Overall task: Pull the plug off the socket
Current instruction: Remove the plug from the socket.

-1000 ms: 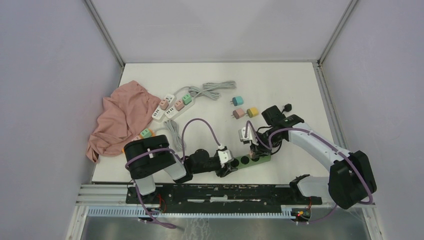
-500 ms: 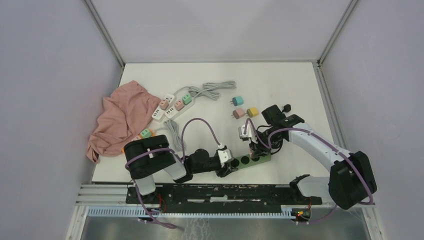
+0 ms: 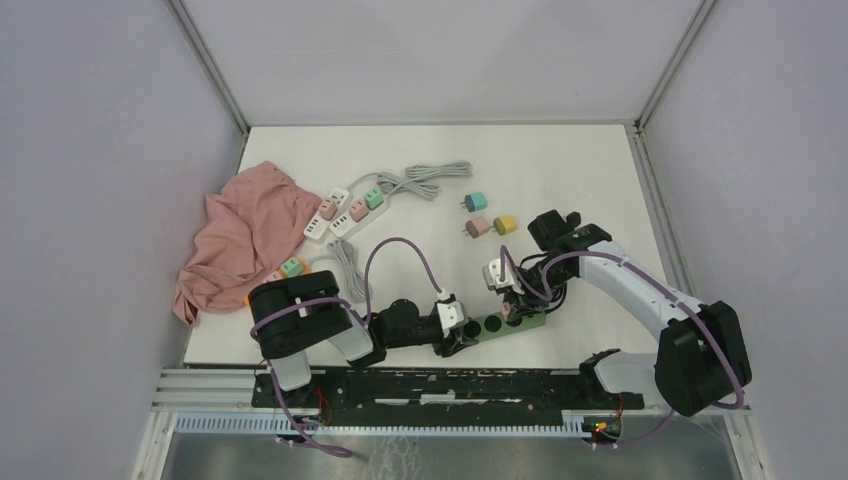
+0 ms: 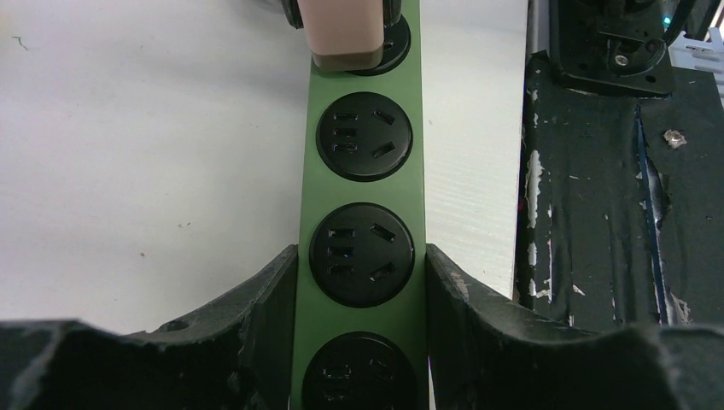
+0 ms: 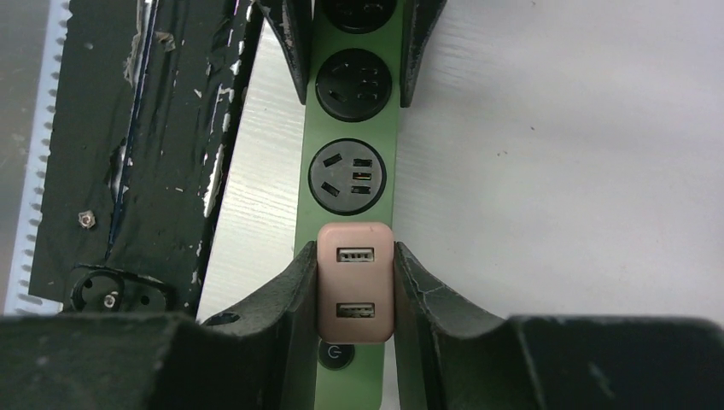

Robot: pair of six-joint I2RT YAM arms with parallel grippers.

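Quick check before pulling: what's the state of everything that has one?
left gripper: shut on green power strip.
right gripper: shut on pink plug.
pink plug: at the strip's end socket; seating unclear.
green power strip: other visible sockets empty.
white power strip: adapters plugged in.
teal adapter: loose, unplugged.

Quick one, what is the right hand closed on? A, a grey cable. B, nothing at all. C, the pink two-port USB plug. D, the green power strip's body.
C: in the right wrist view the right hand squeezes both sides of the pink two-port USB plug sitting on the green power strip.
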